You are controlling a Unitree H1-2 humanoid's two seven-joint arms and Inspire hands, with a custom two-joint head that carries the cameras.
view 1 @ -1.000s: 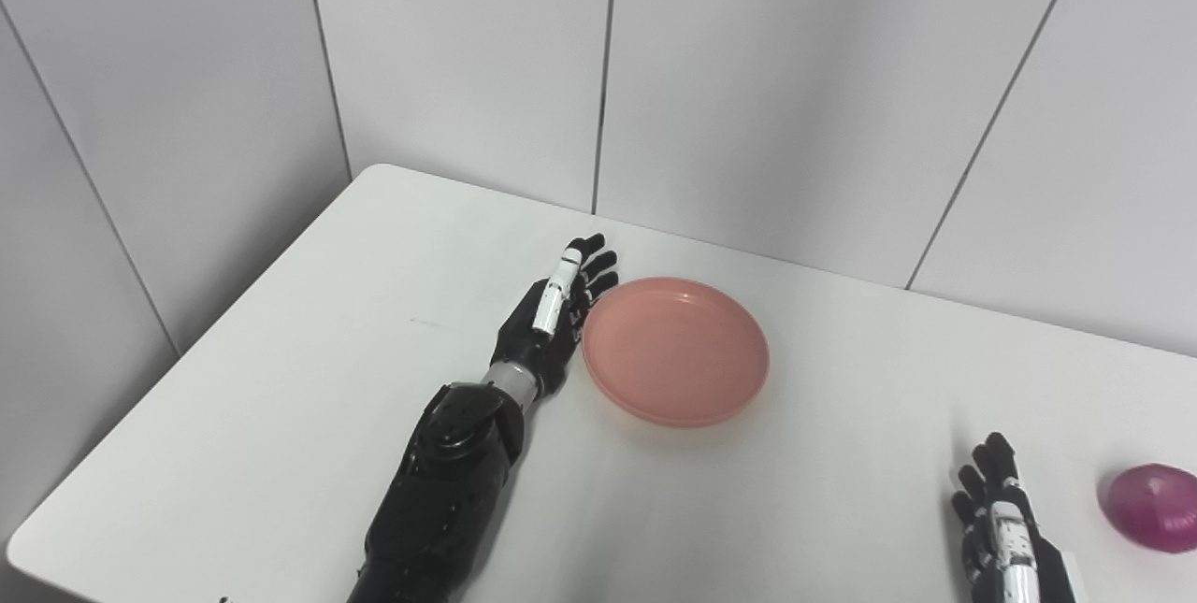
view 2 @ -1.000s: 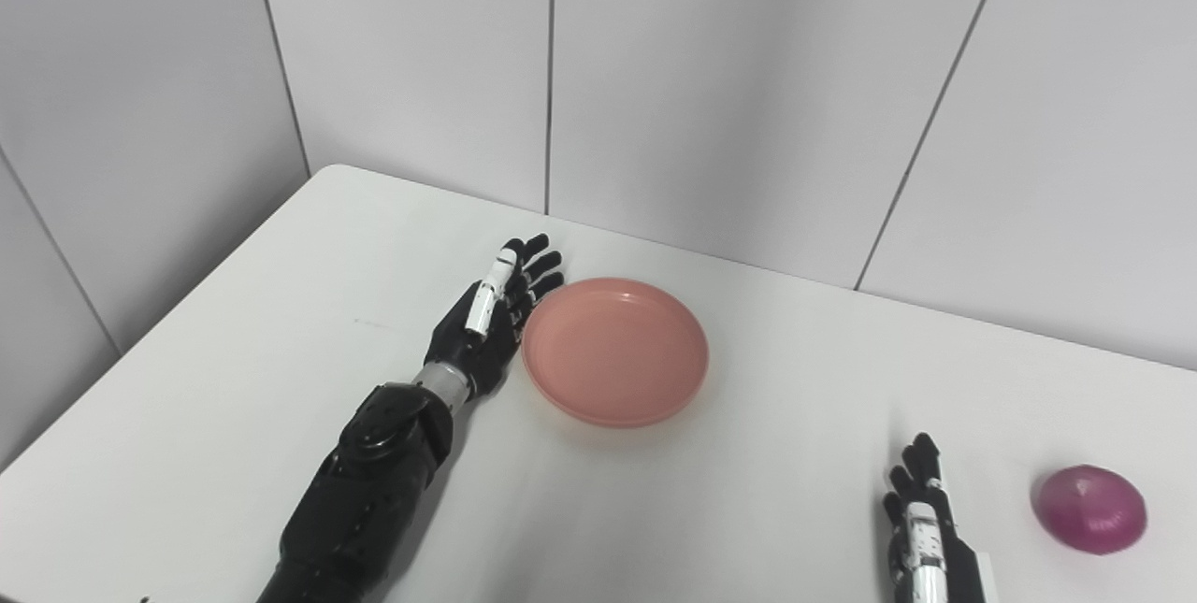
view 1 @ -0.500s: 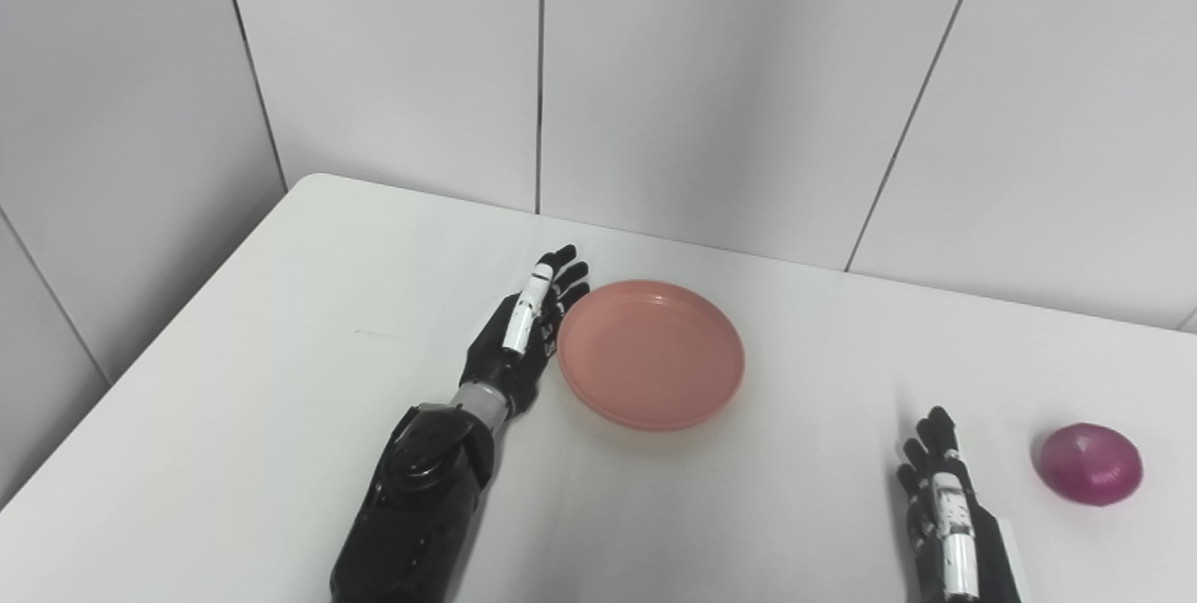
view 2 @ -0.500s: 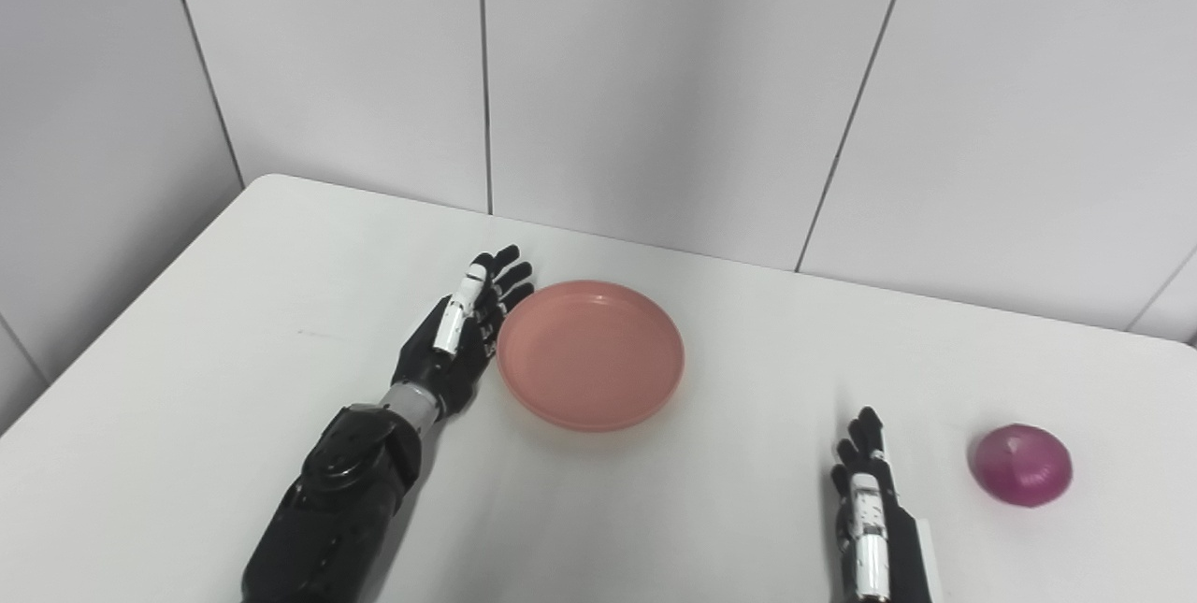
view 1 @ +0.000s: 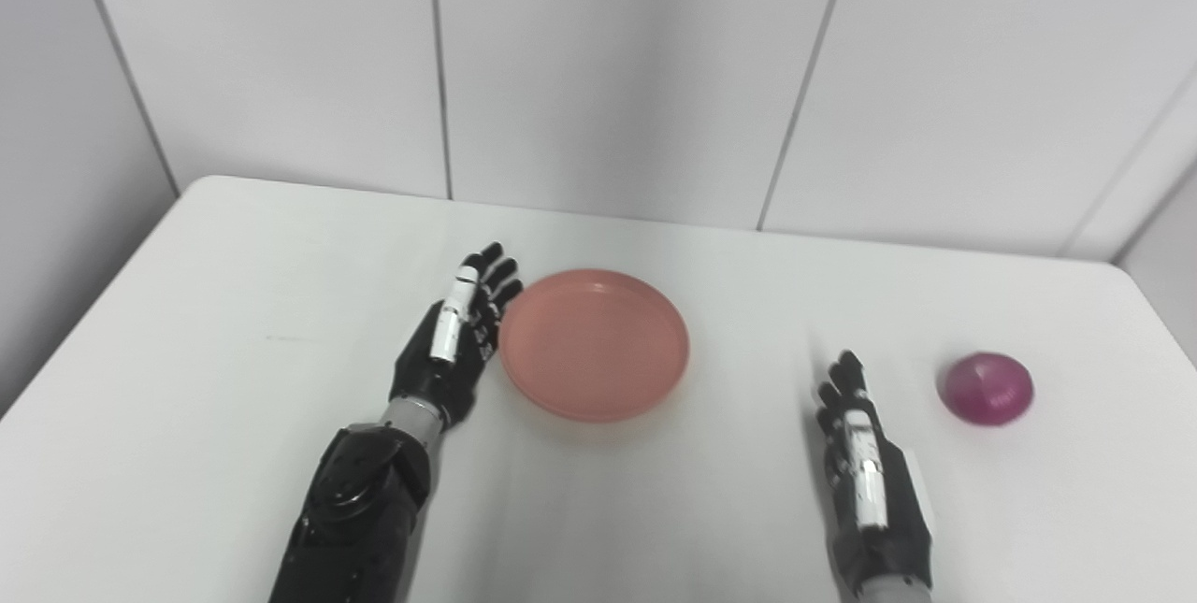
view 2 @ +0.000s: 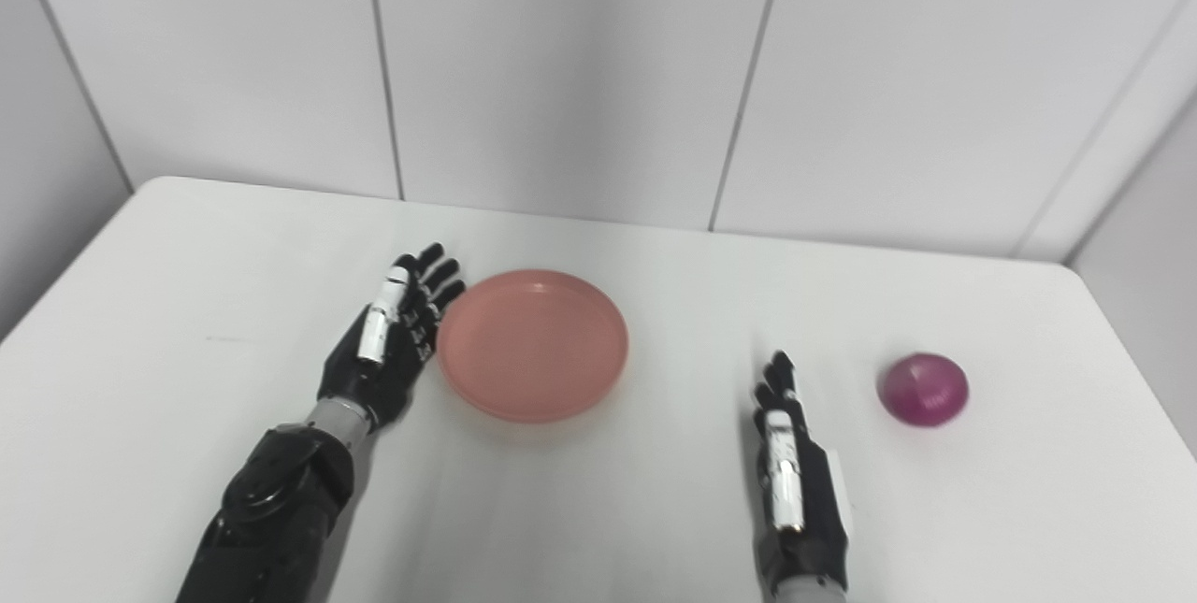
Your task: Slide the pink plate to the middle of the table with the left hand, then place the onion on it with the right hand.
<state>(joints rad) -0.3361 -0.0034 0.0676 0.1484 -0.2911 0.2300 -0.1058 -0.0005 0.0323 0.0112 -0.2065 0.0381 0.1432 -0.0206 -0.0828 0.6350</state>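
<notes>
Plate (view 1: 595, 344) first: in the left eye view we see it flat on the table (view 1: 187, 379), about midway between the left and right edges and somewhat nearer the far edge than the near one. Our left hand (view 1: 452, 344) lies just beside the plate's left rim, fingers (view 1: 493, 278) straight and slightly spread, holding nothing; whether they touch the rim we cannot tell. Our right hand (view 1: 865, 477) rests near the near edge, right of the plate and apart from it, fingers extended and empty. Beyond it the onion (view 1: 987, 387) sits on the table close to the right edge, well apart from the plate and clear of the right hand.

From the right eye view we see the same layout. The left hand (view 2: 385, 338) is flat beside the plate (view 2: 533, 343), the right hand (view 2: 796, 481) is outstretched with nothing in it, and the onion (view 2: 922, 389) stands alone toward the right edge.
</notes>
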